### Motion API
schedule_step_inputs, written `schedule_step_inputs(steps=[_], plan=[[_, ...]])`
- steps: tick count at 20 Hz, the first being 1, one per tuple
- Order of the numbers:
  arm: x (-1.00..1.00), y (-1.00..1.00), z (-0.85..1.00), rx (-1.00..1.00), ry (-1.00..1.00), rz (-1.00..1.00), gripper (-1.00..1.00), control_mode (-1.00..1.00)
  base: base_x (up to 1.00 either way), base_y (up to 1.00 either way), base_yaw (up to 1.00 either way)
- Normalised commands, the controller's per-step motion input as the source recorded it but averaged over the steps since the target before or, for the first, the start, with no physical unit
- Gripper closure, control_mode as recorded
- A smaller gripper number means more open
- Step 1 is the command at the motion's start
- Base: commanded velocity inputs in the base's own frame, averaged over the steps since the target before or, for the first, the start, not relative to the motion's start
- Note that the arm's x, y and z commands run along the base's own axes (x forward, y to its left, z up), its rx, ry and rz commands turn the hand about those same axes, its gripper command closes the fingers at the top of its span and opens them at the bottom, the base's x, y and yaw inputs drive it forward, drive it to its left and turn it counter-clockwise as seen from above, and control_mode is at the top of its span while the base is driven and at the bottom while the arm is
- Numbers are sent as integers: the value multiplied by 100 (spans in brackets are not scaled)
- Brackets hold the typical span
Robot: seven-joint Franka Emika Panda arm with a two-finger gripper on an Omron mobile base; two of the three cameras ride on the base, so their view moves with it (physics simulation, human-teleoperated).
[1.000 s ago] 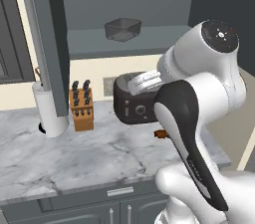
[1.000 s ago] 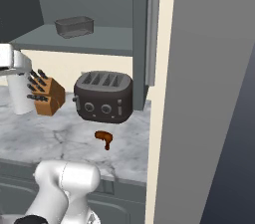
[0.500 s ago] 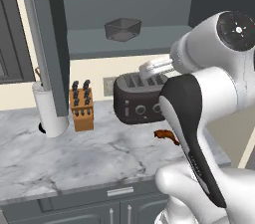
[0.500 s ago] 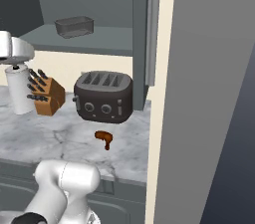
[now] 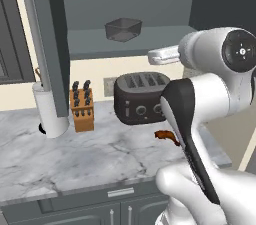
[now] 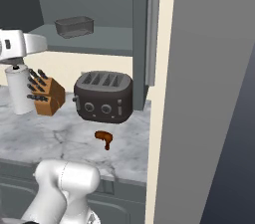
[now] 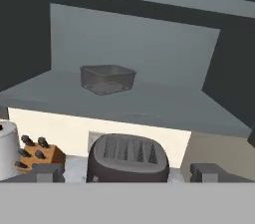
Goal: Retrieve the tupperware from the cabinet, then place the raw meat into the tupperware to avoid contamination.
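Sitting on the grey shelf of the open cabinet [image 5: 150,44], the tupperware [image 5: 122,29] is resting toward the left, above the black toaster [image 5: 141,98]. The gripper [image 7: 127,172] is hovering empty in front of the shelf, its jaws spread wide, well apart from the container. The raw meat [image 6: 104,138] is lying on the marble counter [image 5: 75,154] just in front of the toaster. A knife block [image 5: 82,107] and a white paper towel roll are standing to the left.
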Motion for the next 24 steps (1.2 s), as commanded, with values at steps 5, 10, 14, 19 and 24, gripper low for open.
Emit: schedule_step_inputs(steps=[5,10,14,19,24], plan=[[50,-11,21,5,-12,-10,-100,-100,0,0,0],[52,-7,21,11,-2,-10,-100,-100,0,0,0],[47,-11,16,15,0,-7,-100,-100,0,0,0],[31,-21,7,21,0,-1,-100,-100,0,0,0],[8,-16,0,23,0,3,-100,-100,0,0,0]])
